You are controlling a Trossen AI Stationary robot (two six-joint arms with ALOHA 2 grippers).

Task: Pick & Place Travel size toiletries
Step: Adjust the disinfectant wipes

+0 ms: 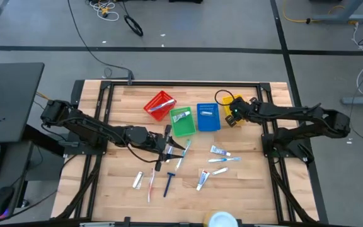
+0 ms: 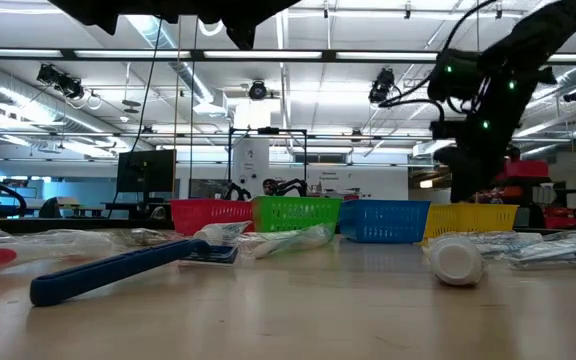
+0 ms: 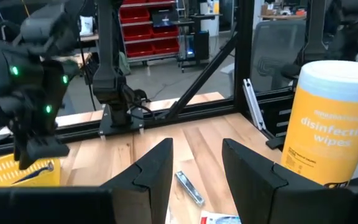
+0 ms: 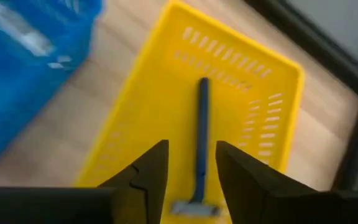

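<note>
Right wrist view shows the right gripper (image 4: 191, 171) above the yellow basket (image 4: 142, 112), fingers apart — blue razor (image 4: 201, 149) lies inside, let go. Left gripper (image 3: 197, 171) waits, fingers apart too.

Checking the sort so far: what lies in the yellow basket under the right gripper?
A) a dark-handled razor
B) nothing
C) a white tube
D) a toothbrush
A: the right wrist view shows a dark-handled razor lying in the yellow basket, below the right gripper, whose fingers are apart.

Wooden table (image 1: 251, 189) carries four baskets (image 1: 208, 117), scattered toiletries (image 1: 219, 151), white disc (image 1: 220, 220).
</note>
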